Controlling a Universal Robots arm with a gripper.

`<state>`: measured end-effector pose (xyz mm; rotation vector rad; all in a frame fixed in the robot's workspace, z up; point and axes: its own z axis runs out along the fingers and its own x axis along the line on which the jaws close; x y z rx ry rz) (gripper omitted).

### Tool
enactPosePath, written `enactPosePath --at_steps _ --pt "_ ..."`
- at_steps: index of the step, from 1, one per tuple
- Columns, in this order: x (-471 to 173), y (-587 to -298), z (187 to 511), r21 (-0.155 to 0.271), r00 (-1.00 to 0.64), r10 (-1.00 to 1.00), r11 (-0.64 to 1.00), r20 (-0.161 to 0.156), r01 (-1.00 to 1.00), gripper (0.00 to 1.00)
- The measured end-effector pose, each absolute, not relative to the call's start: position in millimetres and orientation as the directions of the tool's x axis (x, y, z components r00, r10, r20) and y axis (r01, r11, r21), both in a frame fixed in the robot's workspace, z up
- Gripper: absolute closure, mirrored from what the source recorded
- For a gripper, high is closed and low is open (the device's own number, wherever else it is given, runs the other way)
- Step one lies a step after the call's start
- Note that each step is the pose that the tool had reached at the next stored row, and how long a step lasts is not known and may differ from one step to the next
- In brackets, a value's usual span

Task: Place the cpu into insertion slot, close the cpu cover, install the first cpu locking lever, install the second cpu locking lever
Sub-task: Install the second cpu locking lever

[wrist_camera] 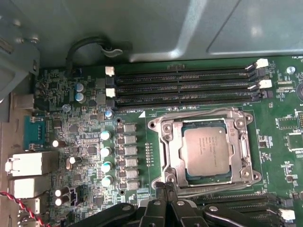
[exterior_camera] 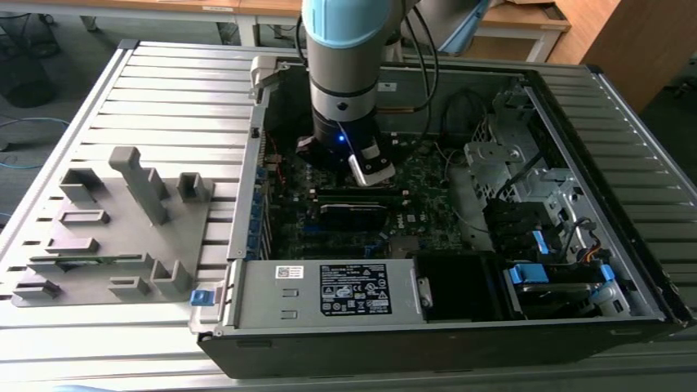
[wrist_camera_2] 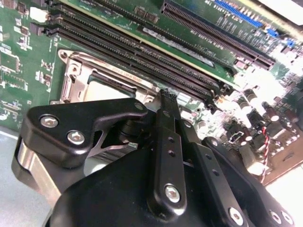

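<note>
Inside the open computer case, you see the cpu seated in the insertion slot, the cpu cover shut over it. Your gripper hovers just beside the socket's edge, fingers together, holding nothing.

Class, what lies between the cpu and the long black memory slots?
In the first wrist view, the cpu cover rim and bare green board separate cpu from memory slots.

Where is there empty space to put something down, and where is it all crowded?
The ribbed tabletop is bare behind the grey fixture tray and beside the computer case on the exterior view's right. It is crowded inside the case: the gripper sits at the insertion slot that holds the cpu, hemmed by memory slots.
</note>
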<state>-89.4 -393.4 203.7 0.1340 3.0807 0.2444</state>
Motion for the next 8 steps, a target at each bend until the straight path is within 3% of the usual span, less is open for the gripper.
enactPosePath --at_steps 8 --pt "-90.0 -396.1 199.5 0.179 -0.995 0.091 0.980 -0.040 0.082 0.89"
